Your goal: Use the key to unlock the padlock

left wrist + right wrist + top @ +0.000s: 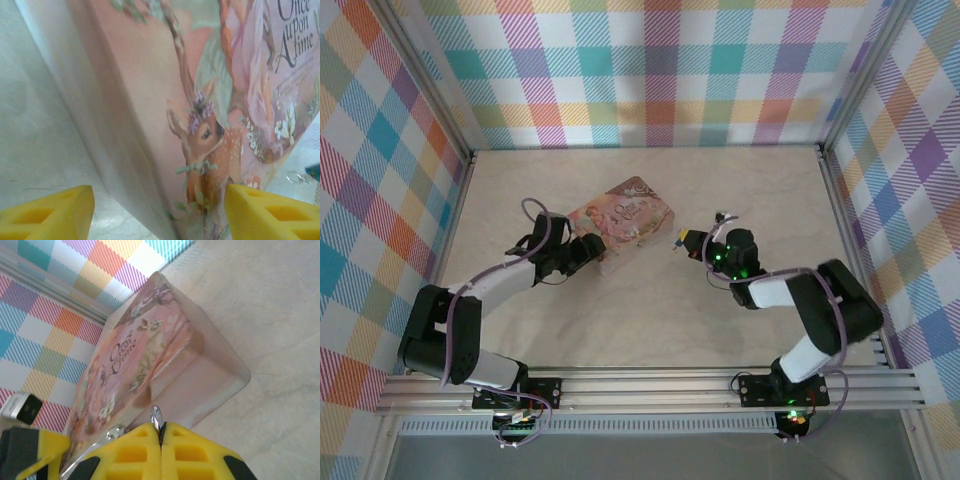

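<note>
Left wrist view reads "Once upon A time" in dark script on the pink tin [150, 75], whose near corner sits between the yellow fingers [50, 212] of the left tool [159, 195], spread wide and gripping nothing. Right wrist view has the right tool [161, 429] clamped together on a thin silvery sliver, seemingly the key [156, 416], close by the tin's side wall. A blue scrap at the left wrist view's right edge, beside a small metal ring [295, 176] at the right tool's tips, may be the padlock [315, 171].
</note>
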